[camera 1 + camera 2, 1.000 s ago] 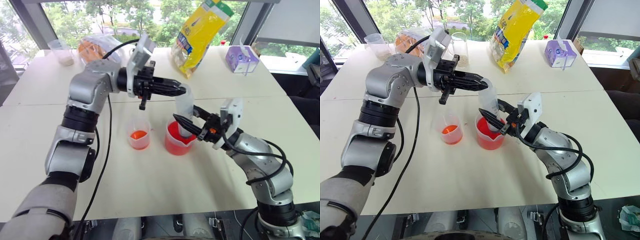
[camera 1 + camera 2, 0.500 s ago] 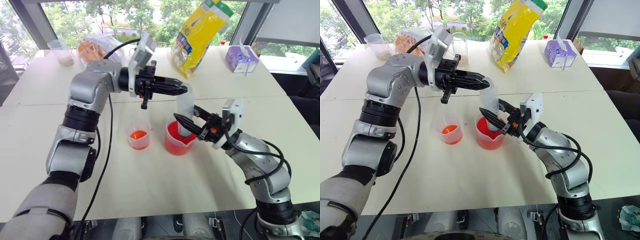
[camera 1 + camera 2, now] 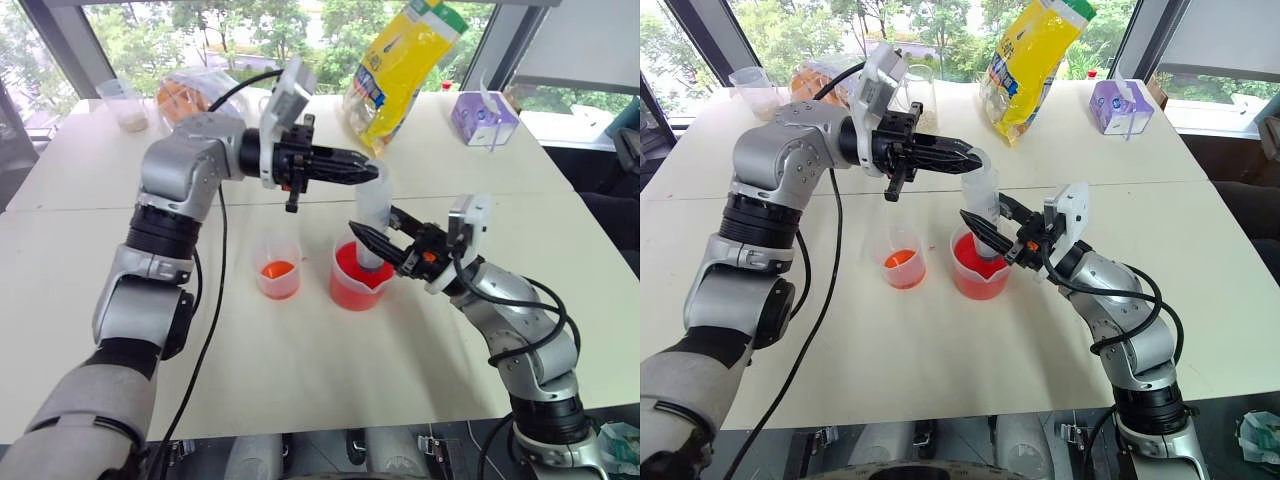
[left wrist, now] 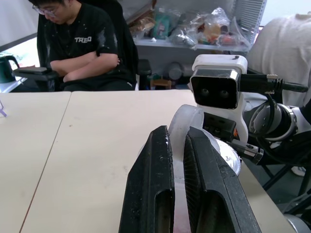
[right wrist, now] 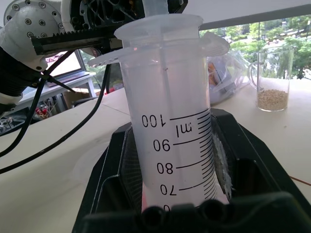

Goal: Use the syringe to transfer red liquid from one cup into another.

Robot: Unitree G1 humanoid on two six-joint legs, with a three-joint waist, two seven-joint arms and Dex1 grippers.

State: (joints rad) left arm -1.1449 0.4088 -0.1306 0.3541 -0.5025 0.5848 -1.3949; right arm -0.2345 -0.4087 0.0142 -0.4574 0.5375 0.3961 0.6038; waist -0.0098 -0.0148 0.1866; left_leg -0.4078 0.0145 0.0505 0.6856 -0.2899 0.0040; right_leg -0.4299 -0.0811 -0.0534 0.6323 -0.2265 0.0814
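One clear scale-marked plastic syringe (image 5: 170,121), two cups (tip hidden in the red beaker (image 3: 356,285)); both end effectors, left (image 3: 368,172) and right (image 3: 362,239), pinch the syringe.

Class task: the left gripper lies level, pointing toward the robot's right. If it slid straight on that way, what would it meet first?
Likely nothing: the left gripper, shut on the syringe top, points over bare table above the right gripper. Depth is uncertain.

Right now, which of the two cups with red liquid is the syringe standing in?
The larger beaker, filled deep red. The syringe stands in it. The smaller cup beside it has only an orange-red puddle at the bottom.
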